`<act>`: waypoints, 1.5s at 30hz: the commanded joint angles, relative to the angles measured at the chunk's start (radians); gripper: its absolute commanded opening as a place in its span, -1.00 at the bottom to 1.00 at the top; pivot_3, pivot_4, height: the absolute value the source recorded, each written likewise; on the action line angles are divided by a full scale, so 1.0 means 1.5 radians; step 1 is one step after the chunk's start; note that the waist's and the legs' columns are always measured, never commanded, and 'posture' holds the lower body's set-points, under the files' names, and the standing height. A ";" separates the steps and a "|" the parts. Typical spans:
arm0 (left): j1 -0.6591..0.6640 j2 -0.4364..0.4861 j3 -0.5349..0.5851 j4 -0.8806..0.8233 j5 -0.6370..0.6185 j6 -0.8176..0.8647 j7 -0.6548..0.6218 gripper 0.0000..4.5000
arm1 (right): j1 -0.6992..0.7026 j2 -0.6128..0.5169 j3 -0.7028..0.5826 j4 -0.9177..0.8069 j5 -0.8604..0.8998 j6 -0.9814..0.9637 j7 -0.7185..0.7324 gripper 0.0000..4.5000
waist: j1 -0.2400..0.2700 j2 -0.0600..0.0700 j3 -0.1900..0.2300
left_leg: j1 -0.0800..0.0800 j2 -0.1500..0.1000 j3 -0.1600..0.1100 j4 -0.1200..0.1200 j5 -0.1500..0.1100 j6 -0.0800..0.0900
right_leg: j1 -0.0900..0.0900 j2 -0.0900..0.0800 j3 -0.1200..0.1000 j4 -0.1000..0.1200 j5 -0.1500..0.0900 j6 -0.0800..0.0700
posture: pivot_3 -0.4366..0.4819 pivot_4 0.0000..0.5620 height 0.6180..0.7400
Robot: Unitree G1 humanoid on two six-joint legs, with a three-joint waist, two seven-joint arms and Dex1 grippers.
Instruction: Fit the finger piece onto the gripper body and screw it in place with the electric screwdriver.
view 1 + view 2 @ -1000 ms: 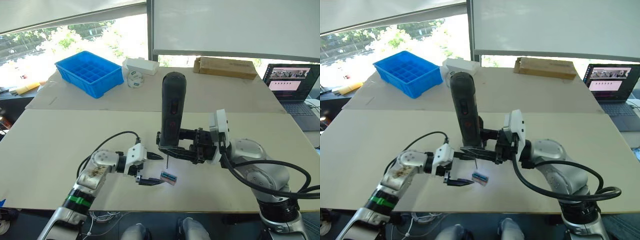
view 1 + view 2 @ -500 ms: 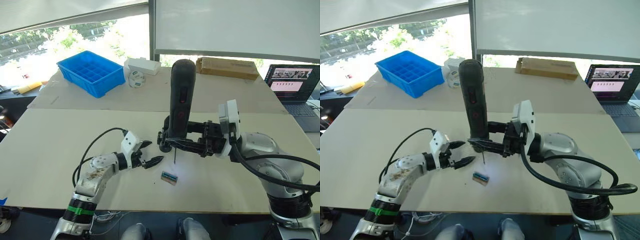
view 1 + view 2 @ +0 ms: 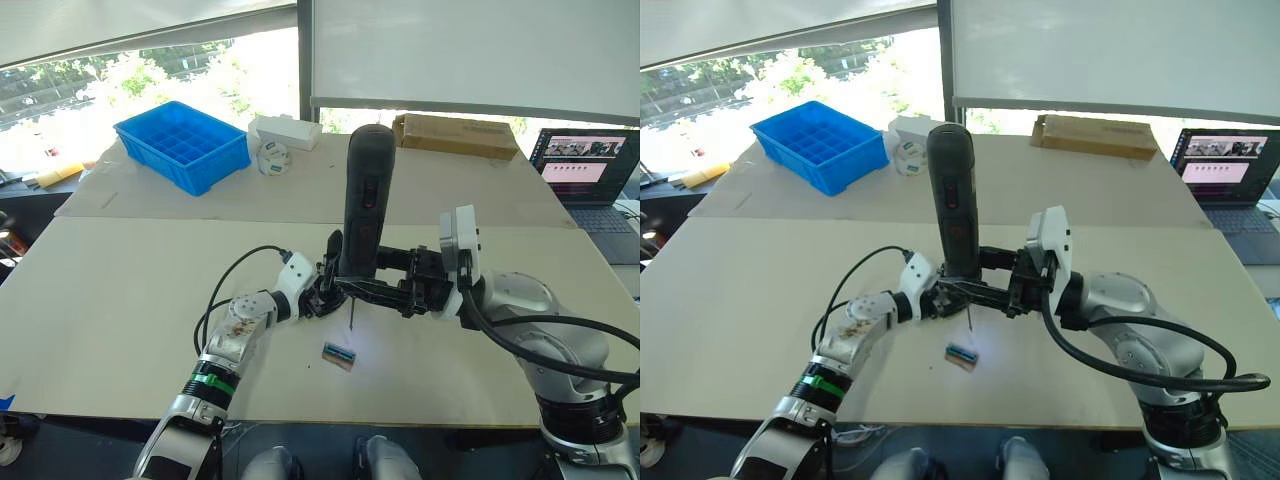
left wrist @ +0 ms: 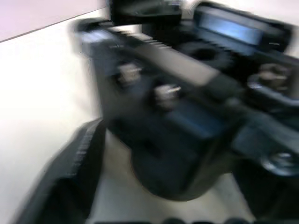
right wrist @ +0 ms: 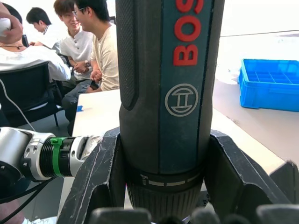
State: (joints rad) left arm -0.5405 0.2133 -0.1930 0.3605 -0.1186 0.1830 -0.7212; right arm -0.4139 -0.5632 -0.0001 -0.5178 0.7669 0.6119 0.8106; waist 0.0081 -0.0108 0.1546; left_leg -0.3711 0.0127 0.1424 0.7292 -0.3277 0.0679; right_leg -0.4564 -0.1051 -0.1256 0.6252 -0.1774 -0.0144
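Left eye view: right gripper [image 3: 352,287] clamped the thick black cylindrical electric screwdriver [image 3: 362,205] upright, bit above the table [image 3: 120,290]. Left gripper [image 3: 320,295] sat against the screwdriver's base; finger state unclear. Small blue-topped block [image 3: 339,355] lay nearby.

Table [image 3: 120,300] (blue tray [image 3: 183,146], cardboard box [image 3: 455,135])

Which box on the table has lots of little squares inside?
The blue tray at the far left. The white box and the brown cardboard box beside it are closed.
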 commanded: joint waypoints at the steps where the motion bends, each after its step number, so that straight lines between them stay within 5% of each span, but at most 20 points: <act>1: -0.039 0.013 0.019 0.033 -0.018 -0.043 -0.051 0.05 | -0.003 -0.007 -0.020 -0.040 0.010 -0.015 0.000 -0.15 | 0.000 0.000 0.000 | 0.000 0.000 0.000 0.000 0.000 0.000 | 0.000 0.000 0.000 0.000 0.000 0.000 | -0.05 -0.47 0.97; 9: -0.135 0.039 -0.005 0.195 -0.026 -0.242 -0.309 0.05 | -0.002 -0.032 -0.027 -0.045 0.026 -0.007 0.015 -0.15 | 0.002 0.000 0.000 | -0.002 0.000 0.000 0.000 0.000 0.000 | -0.001 0.000 -0.001 -0.001 0.000 0.000 | -0.05 -0.47 0.97; 18: -0.266 0.019 -0.001 0.460 0.034 -0.335 -0.340 0.05 | 0.000 -0.042 -0.026 -0.052 0.035 -0.001 0.014 -0.15 | 0.001 -0.002 0.001 | -0.002 -0.001 0.000 0.000 0.000 0.000 | -0.001 0.000 -0.002 -0.001 0.000 0.000 | -0.05 -0.47 0.97; 19: -0.272 0.019 0.004 0.470 0.030 -0.324 -0.347 0.27 | 0.000 -0.041 -0.025 -0.053 0.035 -0.002 0.012 -0.15 | 0.001 -0.002 0.001 | -0.002 -0.001 0.000 0.000 0.000 0.000 | -0.001 0.000 -0.002 -0.001 0.000 0.000 | -0.05 -0.47 0.97; 23: -0.255 0.035 0.025 0.447 0.018 -0.291 -0.360 1.00 | 0.005 -0.038 -0.024 -0.056 0.034 -0.005 0.009 -0.15 | 0.000 -0.002 0.001 | -0.002 -0.001 -0.001 0.000 0.000 0.001 | -0.001 0.000 -0.001 -0.001 0.000 0.000 | -0.05 -0.47 0.97; 34: -0.071 0.048 0.046 0.146 -0.005 -0.186 -0.272 1.00 | -0.001 0.004 0.001 -0.040 0.010 -0.026 0.008 -0.15 | -0.001 -0.002 0.001 | -0.002 0.000 -0.001 0.000 0.000 0.001 | -0.001 0.000 -0.001 0.000 0.000 0.000 | -0.05 -0.47 0.97; 45: -0.069 0.019 0.028 0.161 0.008 -0.188 -0.208 1.00 | -0.019 0.027 0.007 -0.024 -0.002 -0.024 0.006 -0.15 | 0.001 -0.002 0.001 | -0.002 0.000 -0.001 0.000 0.000 0.001 | -0.001 0.000 -0.001 -0.001 0.000 0.000 | -0.05 -0.47 0.97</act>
State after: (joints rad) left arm -0.6328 0.2423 -0.1460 0.6177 -0.1143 -0.0865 -1.0333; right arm -0.4151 -0.5306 0.0281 -0.5278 0.7569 0.6117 0.8242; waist 0.0095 -0.0141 0.1567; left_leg -0.3738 0.0121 0.1415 0.7298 -0.3284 0.0693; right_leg -0.4572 -0.1051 -0.1272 0.6245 -0.1772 -0.0139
